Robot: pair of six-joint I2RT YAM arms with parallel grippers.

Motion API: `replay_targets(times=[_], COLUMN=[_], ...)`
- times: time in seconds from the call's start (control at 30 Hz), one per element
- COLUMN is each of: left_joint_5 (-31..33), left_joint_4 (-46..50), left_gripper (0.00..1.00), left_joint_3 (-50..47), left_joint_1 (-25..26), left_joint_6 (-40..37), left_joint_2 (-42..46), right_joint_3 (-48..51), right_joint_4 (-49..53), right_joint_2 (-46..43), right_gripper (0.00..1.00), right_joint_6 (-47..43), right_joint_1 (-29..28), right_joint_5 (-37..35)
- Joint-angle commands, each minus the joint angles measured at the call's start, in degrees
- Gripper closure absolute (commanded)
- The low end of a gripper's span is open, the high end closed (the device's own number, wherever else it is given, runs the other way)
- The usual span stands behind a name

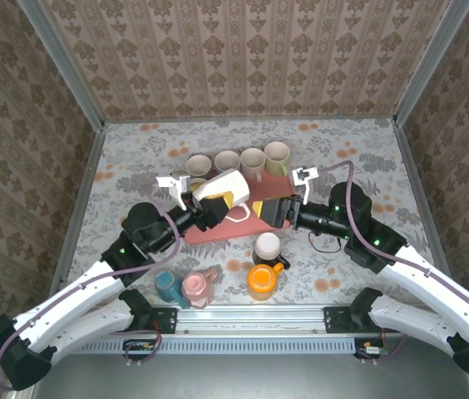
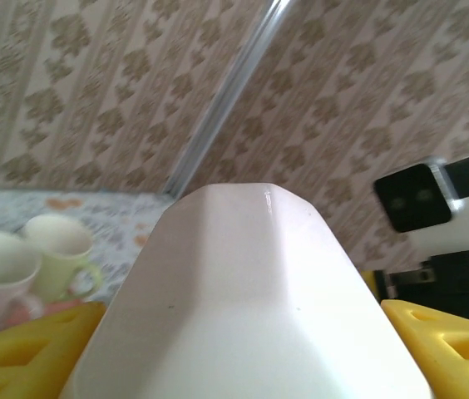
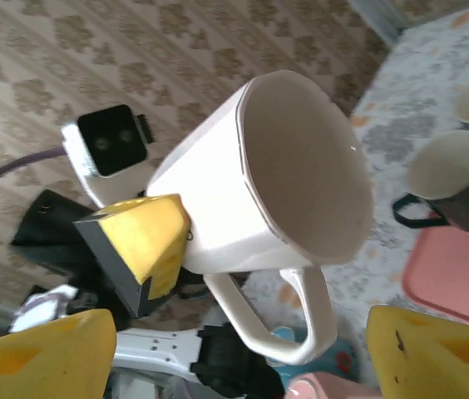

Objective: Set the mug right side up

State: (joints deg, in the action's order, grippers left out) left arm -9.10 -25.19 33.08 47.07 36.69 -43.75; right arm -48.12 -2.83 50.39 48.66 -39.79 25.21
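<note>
White mug is held aloft on its side above pink mat, clamped across body by left end effector. Mouth is faced toward right end effector, apparently presented for re-grip. Right fingers are seen spread, nothing gripped. Dark mug, orange mug, pink mug and teal mug are crowded on counter below. Four upright mugs are lined behind; set-down room is judged tight.

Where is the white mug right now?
In the top view, the white mug is held tilted in the left end effector, mid-table above the pink mat.
</note>
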Motion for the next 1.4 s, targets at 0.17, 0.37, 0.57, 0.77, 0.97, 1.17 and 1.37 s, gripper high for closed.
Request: replay_targets(times=[0.17, 0.37, 0.57, 0.77, 0.97, 1.17, 1.37], left_joint_5=[-5.90, -6.37, -7.38, -8.56, -9.55, -10.00, -6.60], left_joint_4=[-27.90, -28.75, -29.31, -27.48, -19.67, -13.45, -2.09], left_gripper=[0.73, 0.73, 0.74, 0.73, 0.59, 0.36, 0.00], left_joint_3=[-4.87, -4.91, -4.87, -5.02, -4.34, -4.69, -4.59], left_joint_1=[-3.92, -3.95, -4.00, -3.26, -2.03, -2.04, -2.06], left_joint_6=[11.95, 12.44, 13.21, 11.57, 7.00, 6.50, 5.81], left_joint_2=[0.68, 0.77, 0.11, -0.05, 1.93, 4.05, 8.57], right_joint_3=[2.39, 1.40, 0.38, -1.84, -3.20, -5.04, -6.00], right_joint_4=[-21.14, -23.64, -23.27, -21.94, -14.58, -5.60, 3.26], right_joint_2=[5.48, 9.16, 11.19, 13.26, 11.60, 7.63, 4.16], right_gripper=[0.29, 0.36, 0.44, 0.67, 0.95, 1.00, 1.00], right_joint_6=[10.08, 12.28, 12.16, 11.47, 6.66, 0.94, -5.90], right_joint_1=[1.21, 0.91, 0.15, -2.04, -3.09, -2.93, -2.96], right_joint_5=[14.94, 16.87, 16.98, 17.57, 14.30, 10.09, 5.76])
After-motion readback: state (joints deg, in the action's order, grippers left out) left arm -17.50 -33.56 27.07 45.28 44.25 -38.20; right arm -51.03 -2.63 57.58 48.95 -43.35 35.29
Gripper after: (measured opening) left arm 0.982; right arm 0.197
